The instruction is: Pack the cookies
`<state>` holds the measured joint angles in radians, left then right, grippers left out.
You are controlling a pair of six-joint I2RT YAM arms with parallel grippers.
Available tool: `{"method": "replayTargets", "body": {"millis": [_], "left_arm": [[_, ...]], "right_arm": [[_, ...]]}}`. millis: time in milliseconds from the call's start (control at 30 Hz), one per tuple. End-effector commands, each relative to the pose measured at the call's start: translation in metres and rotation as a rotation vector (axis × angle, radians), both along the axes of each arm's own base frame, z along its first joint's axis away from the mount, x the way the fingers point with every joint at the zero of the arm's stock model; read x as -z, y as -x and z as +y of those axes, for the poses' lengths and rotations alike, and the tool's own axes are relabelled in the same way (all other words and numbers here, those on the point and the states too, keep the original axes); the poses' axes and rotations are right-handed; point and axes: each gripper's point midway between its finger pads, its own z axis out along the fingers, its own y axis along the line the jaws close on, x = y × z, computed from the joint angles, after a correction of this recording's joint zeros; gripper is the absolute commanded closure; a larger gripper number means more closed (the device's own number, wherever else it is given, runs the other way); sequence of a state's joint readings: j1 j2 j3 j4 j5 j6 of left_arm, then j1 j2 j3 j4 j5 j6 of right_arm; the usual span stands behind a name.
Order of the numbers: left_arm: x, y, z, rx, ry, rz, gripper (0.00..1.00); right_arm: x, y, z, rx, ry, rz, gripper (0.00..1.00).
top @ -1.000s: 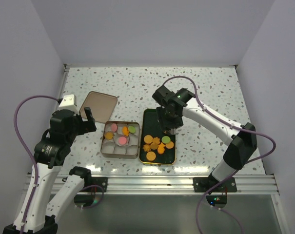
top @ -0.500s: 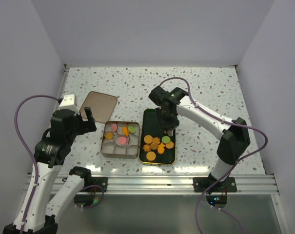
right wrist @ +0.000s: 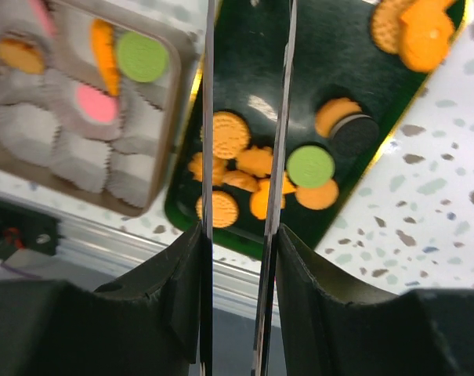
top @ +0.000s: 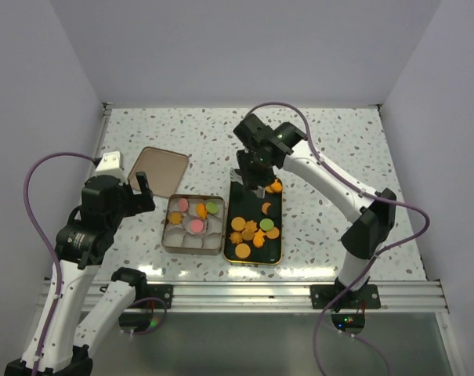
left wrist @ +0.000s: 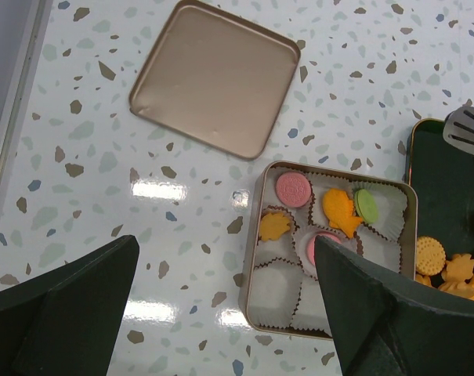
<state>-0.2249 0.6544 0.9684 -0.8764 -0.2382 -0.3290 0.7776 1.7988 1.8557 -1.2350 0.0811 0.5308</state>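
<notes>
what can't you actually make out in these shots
Right gripper tips: off the top edge in the right wrist view, under its own wrist from above; whether they hold anything is unseen.
Tin, one corner: behind a finger of the left gripper, left wrist view.
Tray: cut by the right edge there.

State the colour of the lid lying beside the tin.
Rosy brown lid, best in left wrist view.
</notes>
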Motion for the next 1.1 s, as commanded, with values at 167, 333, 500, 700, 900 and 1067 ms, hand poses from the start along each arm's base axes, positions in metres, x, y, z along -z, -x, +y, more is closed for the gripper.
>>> {"method": "replayTargets", "body": {"millis": [167, 333, 500, 700, 900, 1067], "left_arm": [[-0.008, -0.008, -0.004, 0.021, 0.001, -0.041, 0.00], [-0.008, -0.008, -0.004, 0.023, 0.001, -0.041, 0.00], [-0.008, -0.008, -0.004, 0.023, 0.001, -0.043, 0.00], [-0.008, -0.008, -0.005, 0.028, 0.002, -0.044, 0.00], [-0.009, -0.007, -0.005, 0.027, 0.001, -0.045, 0.00], [-0.009, -0.007, -0.005, 0.025, 0.001, -0.046, 0.00]], "right_arm": [[-0.047, 0.046, 0.057, -0.158, -0.281, 0.005, 0.68], [-0.035, 0.086, 0.074, -0.236, -0.259, 0.043, 0.68], [-0.024, 0.100, 0.071, -0.228, -0.250, 0.065, 0.68], [-0.009, 0.109, 0.051, -0.219, -0.172, 0.099, 0.68], [0.002, 0.117, 0.039, -0.206, -0.134, 0.128, 0.67], [0.004, 0.120, 0.035, -0.203, -0.129, 0.131, 0.65]]}}
